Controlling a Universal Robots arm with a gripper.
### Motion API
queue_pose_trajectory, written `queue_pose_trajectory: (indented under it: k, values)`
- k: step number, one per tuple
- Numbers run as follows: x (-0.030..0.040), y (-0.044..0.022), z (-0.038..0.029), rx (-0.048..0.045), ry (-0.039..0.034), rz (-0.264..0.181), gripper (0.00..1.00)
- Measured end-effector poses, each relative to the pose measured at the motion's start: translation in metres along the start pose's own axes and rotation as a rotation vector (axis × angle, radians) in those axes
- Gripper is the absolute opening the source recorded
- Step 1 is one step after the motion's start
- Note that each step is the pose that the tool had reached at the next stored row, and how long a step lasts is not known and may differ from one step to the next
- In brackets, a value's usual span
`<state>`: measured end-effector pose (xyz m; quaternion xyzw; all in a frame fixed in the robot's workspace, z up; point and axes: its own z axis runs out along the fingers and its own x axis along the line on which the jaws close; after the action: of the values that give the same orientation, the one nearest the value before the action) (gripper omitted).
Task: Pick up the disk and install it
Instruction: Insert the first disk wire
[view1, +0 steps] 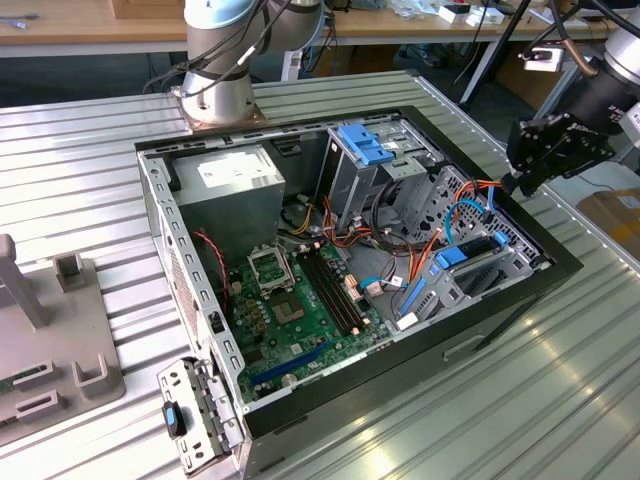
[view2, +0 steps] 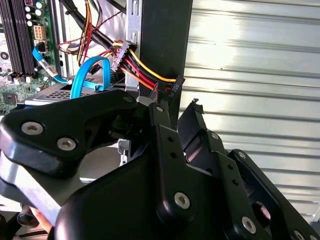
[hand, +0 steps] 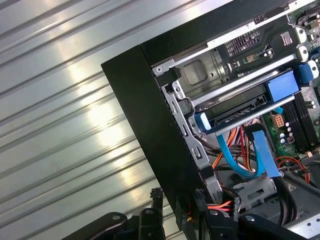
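End effector, slightly open and empty, over case wall; disk seated just inside, long axis running inward.

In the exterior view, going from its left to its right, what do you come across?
grey fixture → power supply → motherboard → ribbed blue flap → disk, sitting in the drive bay → gripper, at the case's edge on the exterior view's right.
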<state>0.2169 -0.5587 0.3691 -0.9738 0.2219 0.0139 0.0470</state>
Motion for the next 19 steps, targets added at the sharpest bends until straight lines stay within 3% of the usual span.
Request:
queue_pose_trajectory:
  k: [3,7,15,19]
  values:
    - [0.0,-0.0001,0.0,0.0,0.0,0.0,0.34]
    - [-0.0001,-0.0003,0.0,0.0,0.0,0.0,0.16]
    - [-0.0002,-0.0005,-0.0001,0.0001,-0.0001,0.0,0.16]
    - [-0.0004,-0.0009,-0.0043,0.0017,0.0006,0.0,0.16]
